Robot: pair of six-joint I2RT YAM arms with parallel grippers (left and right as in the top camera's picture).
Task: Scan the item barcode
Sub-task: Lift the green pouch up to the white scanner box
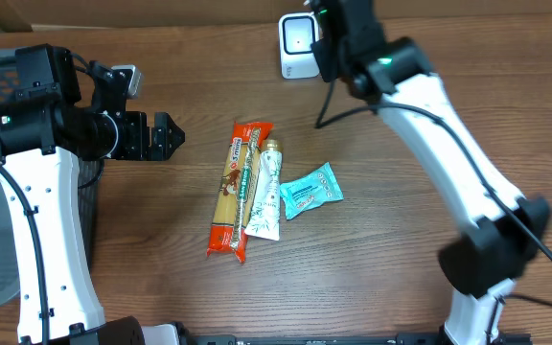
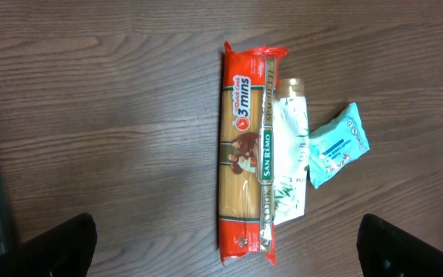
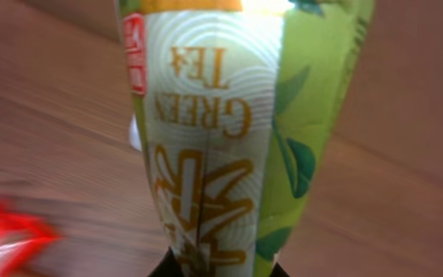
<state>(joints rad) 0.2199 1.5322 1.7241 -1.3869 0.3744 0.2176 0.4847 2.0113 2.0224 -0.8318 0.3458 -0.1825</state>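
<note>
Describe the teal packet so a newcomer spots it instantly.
On the wooden table, three items lie clustered mid-table. The teal packet is the rightmost in the overhead view, beside the white tube. It alone is short and blue-green; the tube and the red spaghetti pack are long.

**Shiny Film on Dull Wood Grain**

The surface (image 2: 91, 115) is brown wood grain, smooth with a dull sheen. The spaghetti packet (image 2: 246, 146) is glossy plastic film, partly clear. The teal sachet (image 2: 337, 146) is crinkled, shiny film. The green tea packet (image 3: 221, 131) is smooth, glossy printed film. The scanner (image 1: 297, 43) is smooth white plastic.
</note>
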